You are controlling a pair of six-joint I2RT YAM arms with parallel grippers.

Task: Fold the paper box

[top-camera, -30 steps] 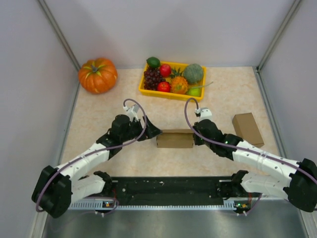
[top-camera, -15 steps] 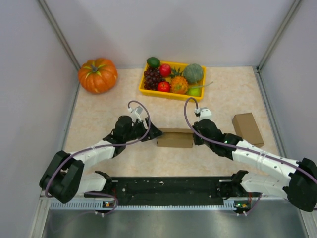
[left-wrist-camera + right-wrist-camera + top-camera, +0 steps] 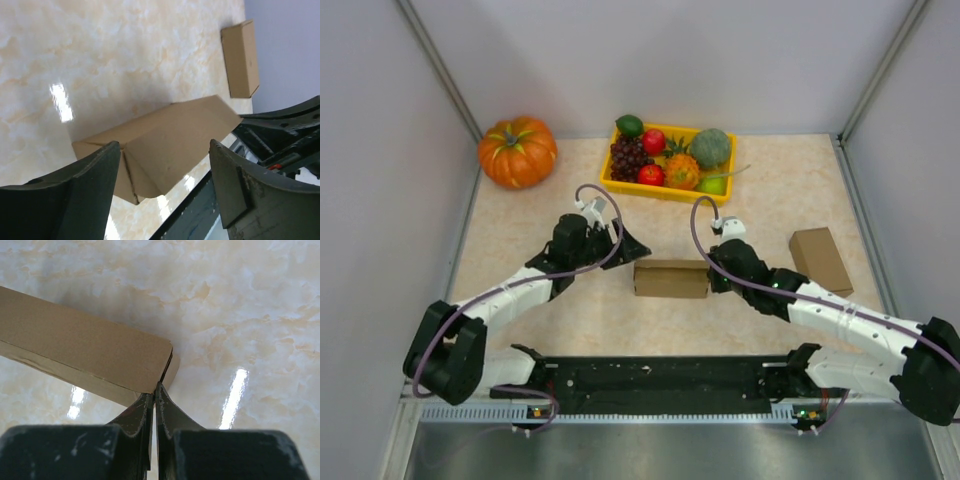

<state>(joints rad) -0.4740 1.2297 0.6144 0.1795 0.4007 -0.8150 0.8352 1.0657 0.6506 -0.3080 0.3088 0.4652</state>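
- Paper box (image 3: 671,279): a long, narrow carton of plain brown card with a matte surface. It lies flat on its side near the middle of the table, between the two arms.
- In the left wrist view the box's near end shows creased flaps meeting at slanted fold lines, with one flap edge curving outward.
- Left gripper (image 3: 625,243): its dark, broad fingers are spread wide and hold nothing. It sits just beside the box's left end, apart from it.
- Right gripper (image 3: 156,390): its two dark tapered fingers are pressed together. Their tips are against the rounded corner of the box's right end. I cannot tell whether any card is pinched between them.
- Table (image 3: 540,300): a glossy, cream and peach marble-patterned top with bright glints of light.
- Second cardboard box (image 3: 820,260): shorter, closed and flat, well off to the right.
- Pumpkin (image 3: 517,151): orange, ribbed and round, at the far left.
- Yellow tray (image 3: 660,191): a shallow rectangle at the back, heaped with fruit including dark grapes, red round fruit and a lime.
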